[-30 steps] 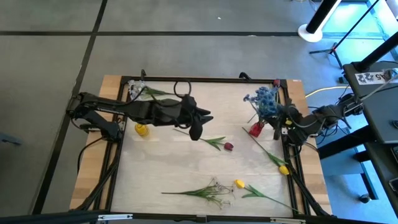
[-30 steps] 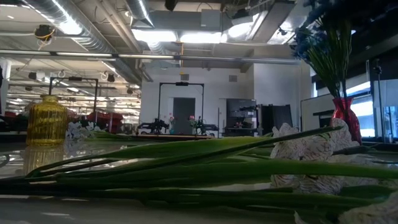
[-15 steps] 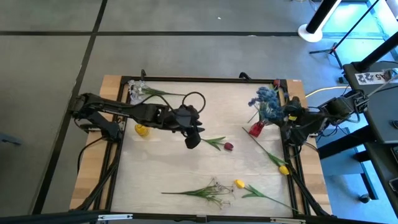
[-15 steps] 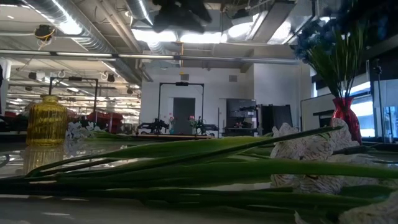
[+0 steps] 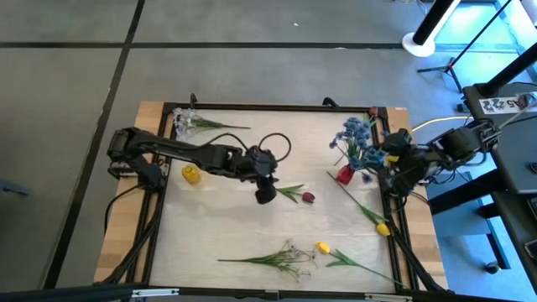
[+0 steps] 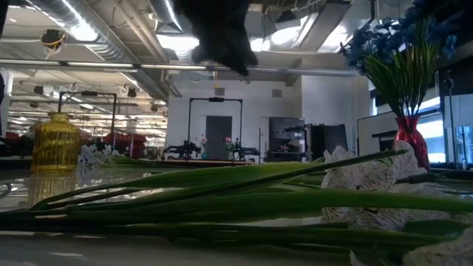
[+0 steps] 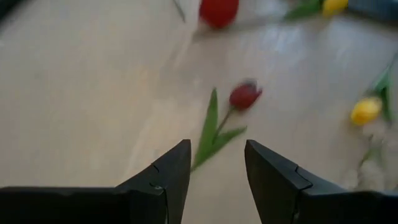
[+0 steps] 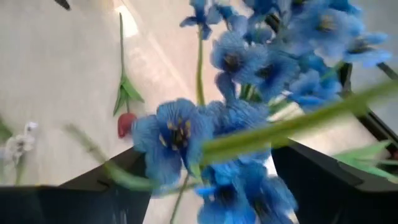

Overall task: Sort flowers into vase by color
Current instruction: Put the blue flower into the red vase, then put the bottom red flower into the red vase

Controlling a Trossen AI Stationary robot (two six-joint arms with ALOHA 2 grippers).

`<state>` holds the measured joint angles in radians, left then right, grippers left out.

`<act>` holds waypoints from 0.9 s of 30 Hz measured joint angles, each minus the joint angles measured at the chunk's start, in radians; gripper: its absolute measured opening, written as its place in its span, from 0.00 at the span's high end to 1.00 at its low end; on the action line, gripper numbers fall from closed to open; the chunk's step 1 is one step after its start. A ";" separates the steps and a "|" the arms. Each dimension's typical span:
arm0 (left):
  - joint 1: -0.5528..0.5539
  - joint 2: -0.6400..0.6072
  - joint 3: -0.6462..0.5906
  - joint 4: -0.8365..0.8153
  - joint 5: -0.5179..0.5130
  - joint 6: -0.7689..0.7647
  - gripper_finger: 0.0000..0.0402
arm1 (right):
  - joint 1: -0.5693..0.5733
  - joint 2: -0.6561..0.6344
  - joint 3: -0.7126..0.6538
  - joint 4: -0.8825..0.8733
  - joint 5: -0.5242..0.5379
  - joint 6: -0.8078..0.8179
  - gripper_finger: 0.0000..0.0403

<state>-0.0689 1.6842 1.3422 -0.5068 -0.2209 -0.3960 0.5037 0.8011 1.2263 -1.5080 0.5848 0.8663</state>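
Note:
A dark red tulip [image 5: 308,198] [image 7: 244,96] lies on the table's middle with its green stem [image 7: 211,130] toward my left gripper [image 5: 265,195] [image 7: 217,149]. That gripper hangs open well above the stem's end, pointing slantwise down. Blue flowers [image 5: 357,138] [image 8: 249,68] stand in a red vase [image 5: 345,174] at the right. My right gripper [image 5: 380,161] [image 8: 211,152] is open right beside their heads. A yellow vase [image 5: 191,174] stands at the left, and white flowers [image 5: 185,124] lie at the far left corner. My right gripper's open fingers [image 8: 314,174] stand on either side of the blue flower heads [image 8: 177,134] and a green stem [image 8: 280,127]. Whether a finger touches them I cannot tell.
Yellow tulips [image 5: 383,228] [image 5: 323,248] and a white sprig [image 5: 285,256] lie near the front and right edge. A black frame [image 5: 277,106] rims the table. Bare tabletop lies between the yellow vase and the dark red tulip.
My left gripper has come down and a little toward the near edge, tipping its fingers downward well above the dark red tulip's stem end. My right hand has risen and tipped beside the red vase. The blue flowers have spread out a little.

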 joint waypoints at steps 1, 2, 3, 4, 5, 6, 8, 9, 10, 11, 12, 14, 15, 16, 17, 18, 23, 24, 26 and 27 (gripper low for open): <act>0.002 0.020 0.000 -0.003 0.021 0.009 0.63 | 0.000 0.010 0.027 -0.034 -0.024 -0.002 0.24; 0.005 0.036 0.000 0.007 0.035 0.019 0.63 | 0.000 0.016 0.054 -0.062 -0.045 -0.003 0.24; 0.007 0.052 0.000 0.009 0.037 0.034 0.63 | 0.000 0.020 0.072 -0.066 -0.065 -0.003 0.24; 0.008 0.068 0.000 0.008 0.039 0.052 0.63 | 0.000 0.021 0.085 -0.062 -0.082 -0.006 0.24; 0.008 0.084 0.000 0.009 0.040 0.071 0.63 | 0.000 0.016 0.096 -0.063 -0.095 -0.006 0.24; 0.009 0.100 0.000 0.013 0.040 0.093 0.63 | 0.000 0.013 0.110 -0.065 -0.106 -0.001 0.24; 0.015 0.131 0.000 0.012 0.043 0.135 0.63 | 0.000 0.013 0.127 -0.063 -0.124 0.003 0.24; 0.021 0.147 0.000 0.020 0.051 0.148 0.63 | 0.000 0.012 0.136 -0.067 -0.126 0.004 0.24; 0.029 0.161 0.000 0.026 0.059 0.163 0.63 | 0.000 0.012 0.145 -0.064 -0.126 0.004 0.24; 0.038 0.177 0.000 0.025 0.067 0.173 0.63 | 0.000 0.012 0.152 -0.064 -0.126 0.005 0.24; 0.048 0.193 0.000 0.029 0.080 0.188 0.63 | 0.000 0.012 0.160 -0.065 -0.128 0.005 0.24; 0.065 0.224 0.000 0.039 0.095 0.219 0.63 | 0.000 0.013 0.180 -0.064 -0.135 0.005 0.24; 0.072 0.239 0.000 0.040 0.105 0.240 0.63 | 0.000 0.014 0.193 -0.065 -0.138 0.006 0.24; 0.079 0.254 0.000 0.042 0.121 0.260 0.63 | 0.000 0.016 0.209 -0.064 -0.141 0.015 0.24; 0.083 0.268 0.000 0.046 0.146 0.279 0.63 | 0.000 0.020 0.227 -0.064 -0.132 0.031 0.24; 0.087 0.281 0.000 0.049 0.184 0.304 0.63 | 0.000 0.023 0.247 -0.065 -0.112 0.056 0.24; 0.085 0.367 -0.001 0.100 0.249 0.392 0.66 | 0.000 0.053 0.371 -0.063 -0.005 0.068 0.24; 0.084 0.382 -0.001 0.115 0.241 0.402 0.66 | 0.000 0.057 0.395 -0.063 0.008 0.065 0.24; 0.081 0.400 0.002 0.122 0.231 0.405 0.68 | 0.000 0.070 0.433 -0.058 0.028 0.050 0.24; 0.081 0.409 0.004 0.122 0.226 0.402 0.68 | 0.000 0.072 0.451 -0.058 0.037 0.043 0.24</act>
<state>0.0120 2.0928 1.3462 -0.3845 0.0054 0.0063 0.5037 0.8730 1.6771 -1.5656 0.6222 0.9093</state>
